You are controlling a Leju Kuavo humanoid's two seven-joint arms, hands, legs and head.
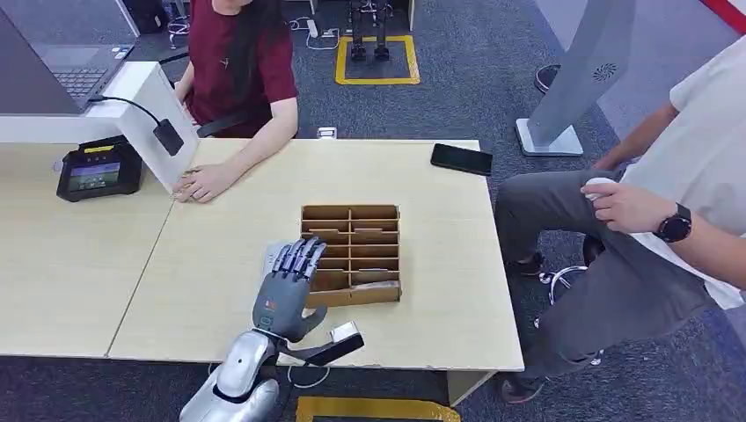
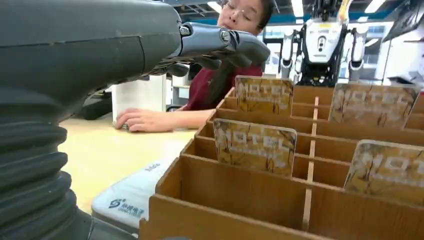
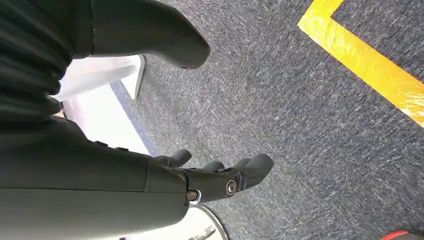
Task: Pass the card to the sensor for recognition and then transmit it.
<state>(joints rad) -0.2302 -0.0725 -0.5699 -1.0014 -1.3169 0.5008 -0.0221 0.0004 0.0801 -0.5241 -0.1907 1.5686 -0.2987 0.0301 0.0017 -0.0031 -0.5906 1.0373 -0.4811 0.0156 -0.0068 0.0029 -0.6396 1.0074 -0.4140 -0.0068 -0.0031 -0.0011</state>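
A brown cardboard card rack [image 1: 351,253] stands in the middle of the light wooden table [image 1: 422,316]. Several brown hotel cards [image 2: 255,145] stand upright in its slots. My left hand [image 1: 286,283] lies at the rack's left edge with its fingers [image 2: 225,42] stretched out over the nearest slots, holding nothing. A white sensor with blue print [image 2: 129,200] lies flat on the table beside the rack, under that hand. The black terminal [image 1: 98,169] with a lit screen sits at the far left. My right hand [image 3: 215,177] hangs over the grey carpet, open and empty.
A person in a dark red shirt sits across the table with a hand [image 1: 204,183] resting on it. Another person [image 1: 669,220] sits at the right. A black phone [image 1: 461,159] lies at the far right corner. A laptop [image 1: 75,75] stands on a white riser.
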